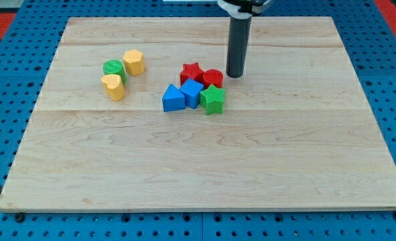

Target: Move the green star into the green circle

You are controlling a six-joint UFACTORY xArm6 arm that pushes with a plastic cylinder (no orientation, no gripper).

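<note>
The green star lies near the board's middle, at the right end of a tight cluster. The green circle sits far to the view's left, wedged between two yellow blocks. My tip rests on the board just right of the red circle and above-right of the green star, a small gap away from both.
The cluster also holds a red star, a blue cube and a blue triangle. A yellow hexagon and a yellow heart touch the green circle. The wooden board lies on a blue perforated table.
</note>
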